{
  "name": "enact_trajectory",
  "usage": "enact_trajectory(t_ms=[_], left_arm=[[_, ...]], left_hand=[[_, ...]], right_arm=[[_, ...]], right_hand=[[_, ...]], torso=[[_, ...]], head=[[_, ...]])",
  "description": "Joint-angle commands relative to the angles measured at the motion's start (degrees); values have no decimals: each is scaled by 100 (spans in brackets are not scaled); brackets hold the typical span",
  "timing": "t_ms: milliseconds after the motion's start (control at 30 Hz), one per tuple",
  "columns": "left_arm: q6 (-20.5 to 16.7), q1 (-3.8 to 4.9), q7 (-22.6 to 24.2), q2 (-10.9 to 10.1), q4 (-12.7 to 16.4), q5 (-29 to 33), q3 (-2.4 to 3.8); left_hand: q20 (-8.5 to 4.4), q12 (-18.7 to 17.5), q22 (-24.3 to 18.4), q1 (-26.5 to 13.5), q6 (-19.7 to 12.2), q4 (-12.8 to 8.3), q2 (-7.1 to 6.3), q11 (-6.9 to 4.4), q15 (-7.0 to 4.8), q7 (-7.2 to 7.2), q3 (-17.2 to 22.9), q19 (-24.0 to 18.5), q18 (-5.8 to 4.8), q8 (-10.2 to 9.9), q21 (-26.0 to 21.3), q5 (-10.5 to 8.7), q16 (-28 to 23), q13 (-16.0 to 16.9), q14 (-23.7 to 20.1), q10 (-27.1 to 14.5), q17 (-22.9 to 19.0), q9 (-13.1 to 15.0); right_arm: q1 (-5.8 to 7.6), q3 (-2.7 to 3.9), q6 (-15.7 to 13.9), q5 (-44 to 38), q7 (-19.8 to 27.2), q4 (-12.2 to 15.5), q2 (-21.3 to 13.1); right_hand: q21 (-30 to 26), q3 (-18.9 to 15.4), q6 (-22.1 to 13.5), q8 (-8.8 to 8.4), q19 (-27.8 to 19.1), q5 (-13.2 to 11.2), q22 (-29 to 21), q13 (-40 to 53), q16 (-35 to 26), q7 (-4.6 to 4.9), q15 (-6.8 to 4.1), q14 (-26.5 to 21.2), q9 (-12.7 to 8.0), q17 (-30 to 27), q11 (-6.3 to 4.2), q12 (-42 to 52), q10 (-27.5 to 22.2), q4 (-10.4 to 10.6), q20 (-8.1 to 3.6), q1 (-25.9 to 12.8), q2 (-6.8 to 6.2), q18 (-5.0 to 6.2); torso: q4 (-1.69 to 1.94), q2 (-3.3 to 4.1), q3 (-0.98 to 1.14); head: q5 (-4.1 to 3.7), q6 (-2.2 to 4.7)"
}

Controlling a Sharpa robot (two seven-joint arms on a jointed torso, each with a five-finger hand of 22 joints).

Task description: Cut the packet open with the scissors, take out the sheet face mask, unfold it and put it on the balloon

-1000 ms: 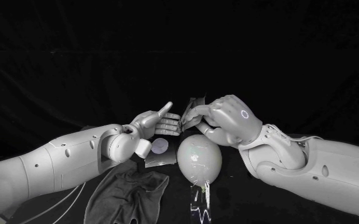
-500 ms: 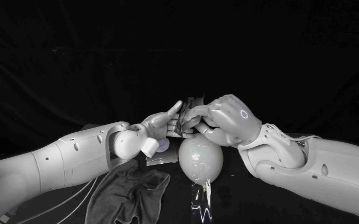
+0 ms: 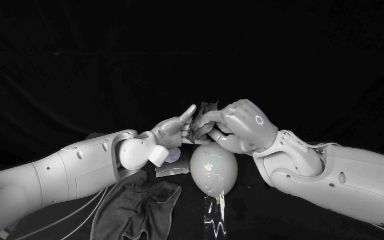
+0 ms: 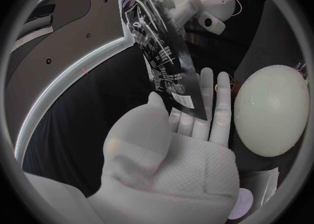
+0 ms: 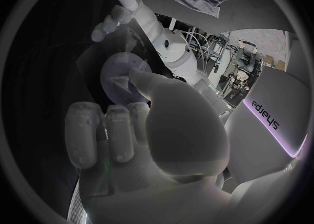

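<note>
The cloth (image 3: pixel 136 209) lies just beside the balloon (image 3: pixel 213 169). Above the balloon, the right hand (image 3: pixel 244 124) grips the packet (image 4: pixel 160 51) by its top. The left hand (image 3: pixel 170 133) lays straight fingers against the packet's lower end; whether it grips, I cannot tell. The packet's contents are hidden.

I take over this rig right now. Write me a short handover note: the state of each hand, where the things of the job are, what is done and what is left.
Right hand: grips the packet and holds it up in the air.
Left hand: fingers lie against the packet's lower end; I cannot tell whether it pinches it.
Balloon: just below both hands in the head view, bare.
Dark cloth: lies beside the left arm.
Done: the packet is picked up. I cannot tell whether it is cut.
Left: take out the mask, unfold it, put it on the balloon.
</note>
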Motion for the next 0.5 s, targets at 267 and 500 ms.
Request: enact_trajectory(t_ms=[267, 500], left_arm=[[103, 6, 484, -41, -52, 173, 8], [35, 6, 548, -38, -60, 124, 8]], left_hand=[[-73, 26, -1, 707, 102, -37, -24, -129, -112, -127, 376, 183, 47, 168, 33, -7, 121, 31, 183, 285, 245, 112], [-94, -58, -9, 1553, 28, -484, -161, -197, -164, -201, 636, 222, 46, 205, 10, 3, 125, 1, 165, 281, 362, 161]], right_arm=[[0, 4, -95, -6, -36, -7, -27], [0, 3, -62, -5, -48, -4, -23]], right_hand=[[5, 31, -33, 40, 338, -39, 1351, 1094, 25, 25, -50, 609, 6, 1505, -37, 35, 310, -8, -41, -64, 6, -50], [10, 32, -34, 42, 341, -39, 1352, 1095, 25, 24, -50, 609, 7, 1505, -38, 36, 311, -9, -42, -67, 5, -52]], torso=[[2, -1, -1], [7, 2, 1]], head=[[-29, -3], [-22, 2]])
